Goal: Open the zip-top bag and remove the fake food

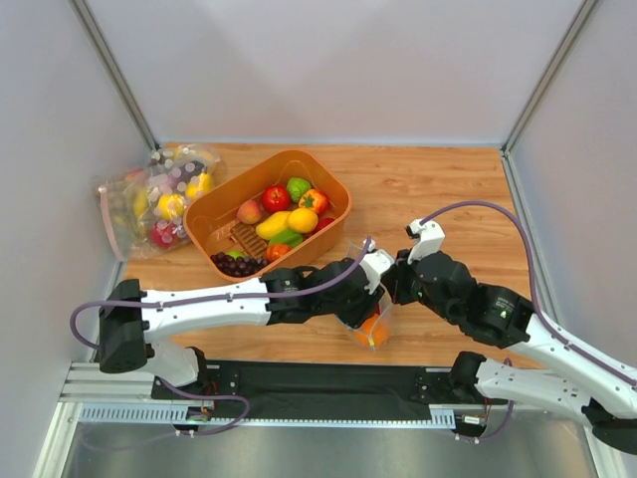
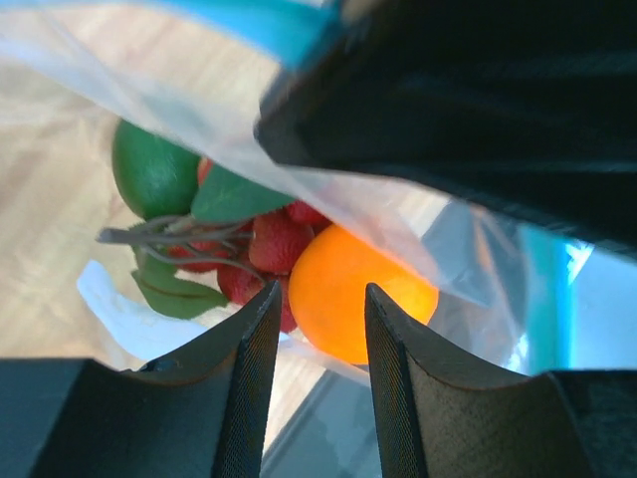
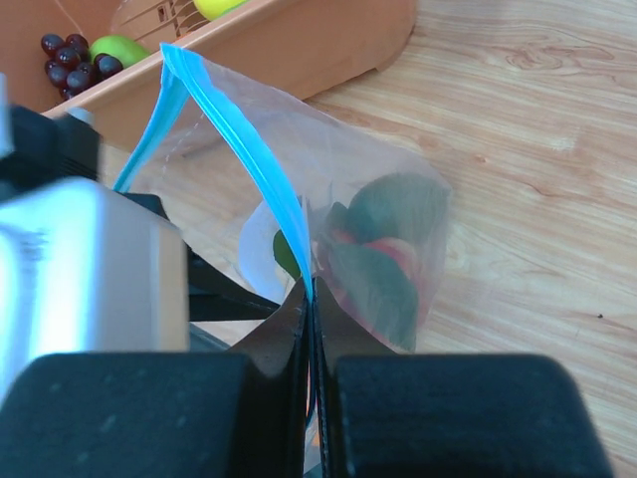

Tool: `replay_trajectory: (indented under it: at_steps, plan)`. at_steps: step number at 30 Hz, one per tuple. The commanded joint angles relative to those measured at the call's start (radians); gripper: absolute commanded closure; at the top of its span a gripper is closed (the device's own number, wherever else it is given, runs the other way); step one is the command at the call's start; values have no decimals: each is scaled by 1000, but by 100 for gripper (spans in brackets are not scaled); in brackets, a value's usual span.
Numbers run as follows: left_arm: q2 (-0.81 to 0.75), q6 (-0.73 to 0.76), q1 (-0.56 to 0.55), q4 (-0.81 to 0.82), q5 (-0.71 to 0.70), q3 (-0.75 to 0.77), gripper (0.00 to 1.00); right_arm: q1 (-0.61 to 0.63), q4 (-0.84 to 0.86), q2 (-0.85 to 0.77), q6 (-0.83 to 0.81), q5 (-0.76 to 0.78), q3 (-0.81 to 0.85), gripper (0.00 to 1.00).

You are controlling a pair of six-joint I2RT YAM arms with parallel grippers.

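- The zip-top bag [image 1: 386,317] is held up above the near edge of the wooden table [image 1: 448,199], in the place where both arms meet, just in front of the orange basket [image 1: 199,214].
- The right gripper [image 3: 311,299] is closed tightly on the blue zip strip [image 3: 249,149]. The strip goes into the thin line between its fingers, and the rest of it rises to the upper left.
- The left gripper [image 2: 318,299] is at the mouth of the bag. Its two fingers [image 2: 254,378] stand a little apart, and I see nothing pinched between them. Whether they touch the plastic is hard to tell.
- The fake food is inside the bag: an orange [image 2: 343,284], a dark green round fruit [image 2: 149,169] and red strawberries [image 2: 274,244] with green leaves [image 2: 234,194].
- In the top view only the orange [image 1: 370,331] is clear, because the arms cover the rest of the bag.
- In the right wrist view the food is only a dim green and red shape [image 3: 383,249] behind the crinkled plastic.
- A big black part fills the upper right of the left wrist view and hides this side of the bag.
- The basket holds other fruit and vegetables, with dark grapes [image 3: 70,65] in one corner; in the right wrist view its top is cut off.
- More clear bags with pink strips [image 1: 159,194] lie on the far left by the wall. What is inside them is too small to name.
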Motion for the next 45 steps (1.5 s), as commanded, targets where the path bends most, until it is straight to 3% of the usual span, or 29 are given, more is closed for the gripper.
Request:
replay_trajectory:
  at_steps: [1, 5, 14, 21, 33, 41, 43, 44, 45]
  plan:
    - [-25, -21, -12, 21, 23, -42, 53, 1, 35, -16, 12, 3, -3, 100]
    - [-51, -46, -21, 34, 57, -84, 52, 0, 26, -19, 10, 11, -3, 100]
    - [-51, -107, -55, 154, 99, -158, 39, 1, 32, -27, 24, 3, -20, 100]
    - [-51, -91, -58, 189, 39, -145, 10, 1, 16, -52, 28, -3, -25, 100]
    - [55, -68, -59, 281, 36, -118, 6, 1, 58, -93, 70, -72, -77, 100]
    - [133, -64, -59, 307, 69, -95, 9, 1, 82, -113, 93, -98, -112, 100]
    - [150, -68, -59, 332, 96, -99, 20, 1, 85, -121, 97, -96, -118, 100]
    - [153, -72, -61, 341, 111, -105, 35, 1, 84, -125, 99, -96, -120, 100]
    - [152, -75, -61, 347, 114, -106, 42, 1, 79, -128, 99, -87, -120, 100]
